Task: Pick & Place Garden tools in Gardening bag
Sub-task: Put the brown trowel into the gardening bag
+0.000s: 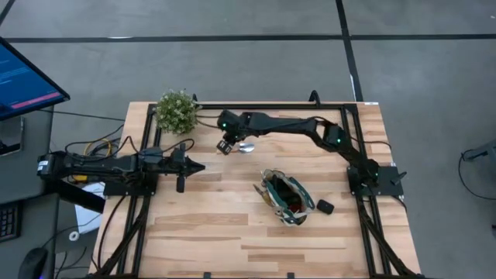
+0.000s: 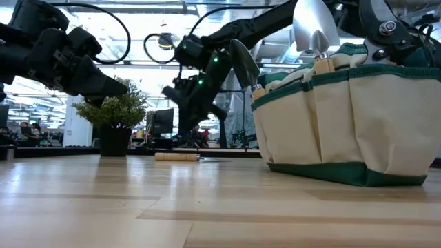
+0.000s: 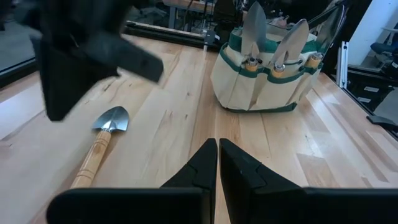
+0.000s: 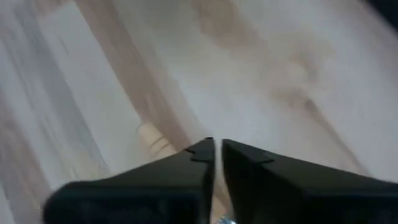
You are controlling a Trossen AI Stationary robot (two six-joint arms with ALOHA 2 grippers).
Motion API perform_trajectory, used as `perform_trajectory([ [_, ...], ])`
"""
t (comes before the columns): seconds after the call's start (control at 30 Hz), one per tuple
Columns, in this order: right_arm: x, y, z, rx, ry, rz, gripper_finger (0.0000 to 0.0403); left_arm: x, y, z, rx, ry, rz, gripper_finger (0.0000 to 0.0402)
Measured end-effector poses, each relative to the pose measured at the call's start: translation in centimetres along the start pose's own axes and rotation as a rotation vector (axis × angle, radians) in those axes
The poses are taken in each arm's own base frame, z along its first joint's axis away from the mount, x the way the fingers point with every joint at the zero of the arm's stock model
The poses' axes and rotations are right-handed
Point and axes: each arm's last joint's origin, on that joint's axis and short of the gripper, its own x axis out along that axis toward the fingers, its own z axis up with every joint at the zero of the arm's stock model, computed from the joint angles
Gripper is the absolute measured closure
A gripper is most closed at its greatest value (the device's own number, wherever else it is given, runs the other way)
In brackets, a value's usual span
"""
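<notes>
A trowel with a wooden handle and a silver head lies flat on the table near the far edge; its head shows in the high view and its handle in the low view. My right gripper hovers just above the handle, fingers shut, with the handle's end beside them. The beige gardening bag with green trim stands right of centre, with trowels upright in its outer pockets. My left gripper is shut and empty at the table's left, above the wood.
A bushy green potted plant stands at the far left corner, close to my right gripper. A small dark object lies on the table right of the bag. Bare wood spreads along the near half of the table.
</notes>
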Motion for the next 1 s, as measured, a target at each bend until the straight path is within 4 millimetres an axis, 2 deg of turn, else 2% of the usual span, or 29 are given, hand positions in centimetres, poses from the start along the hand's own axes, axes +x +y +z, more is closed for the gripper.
perform_trajectory([
  [0.07,0.7,0.6,-0.6,-0.013,0.017,0.003,0.0394,0.0,0.0,0.0,0.0,-0.001,0.0,0.0384],
  [0.2,2.2,2.0,-2.0,-0.039,0.062,0.007,0.0386,0.0,0.0,0.0,0.001,-0.005,-0.001,0.0384],
  [0.3,3.4,2.6,-3.1,-0.059,0.113,0.006,0.0396,0.0,0.0,0.1,0.0,-0.007,0.0,0.0384],
  [0.47,2.9,3.7,-4.5,-0.154,0.209,-0.015,0.0397,0.0,0.0,0.1,0.0,-0.007,-0.001,0.0384],
  [0.63,0.2,4.5,-5.0,-0.282,0.304,-0.011,0.04,0.0,0.0,0.1,0.001,-0.008,-0.001,0.0384],
  [0.8,-2.1,3.9,-5.3,-0.35,0.401,-0.064,0.0402,0.0,0.0,0.1,0.001,-0.012,-0.001,0.0384],
  [0.87,-3.5,3.6,-4.5,-0.338,0.361,-0.061,0.0402,0.0,0.0,0.1,0.001,-0.012,-0.002,0.0384],
  [0.93,-4.7,3.4,-2.8,-0.31,0.237,-0.031,0.0402,0.0,0.0,0.1,0.001,-0.013,-0.001,0.0384],
  [1.0,-5.0,2.6,-1.7,-0.277,0.18,-0.002,0.0402,0.0,0.0,0.1,0.001,-0.014,-0.002,0.0384],
])
